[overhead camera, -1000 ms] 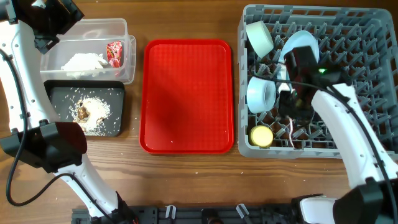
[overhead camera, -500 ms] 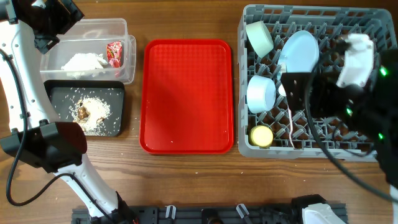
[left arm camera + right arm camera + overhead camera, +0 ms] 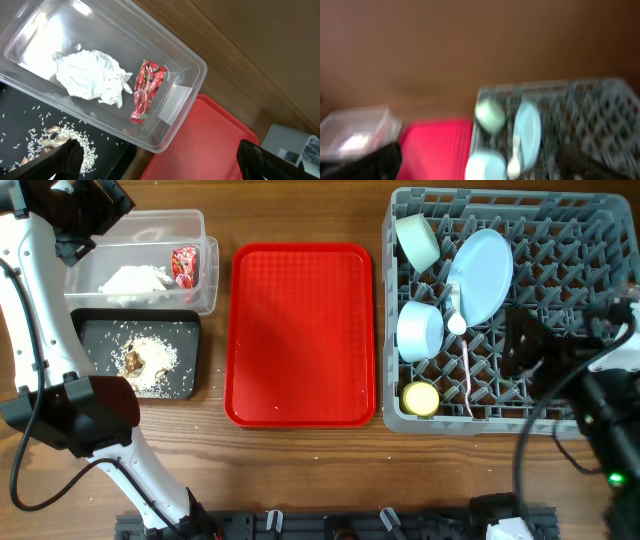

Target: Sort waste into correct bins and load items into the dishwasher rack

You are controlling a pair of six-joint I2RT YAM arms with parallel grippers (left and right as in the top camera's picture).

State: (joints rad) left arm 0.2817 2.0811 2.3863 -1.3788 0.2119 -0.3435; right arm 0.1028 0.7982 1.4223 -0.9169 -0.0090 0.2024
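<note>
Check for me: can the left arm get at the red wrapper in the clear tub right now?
Probably yes. The left gripper hangs open over the lidless clear tub, and the red wrapper lies uncovered on its floor beside the napkin. The near tub wall might crowd one finger.

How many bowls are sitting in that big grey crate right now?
2. One bowl lies tipped in the rack's far-left corner; the other bowl sits just nearer. The right arm may hide more.
</note>
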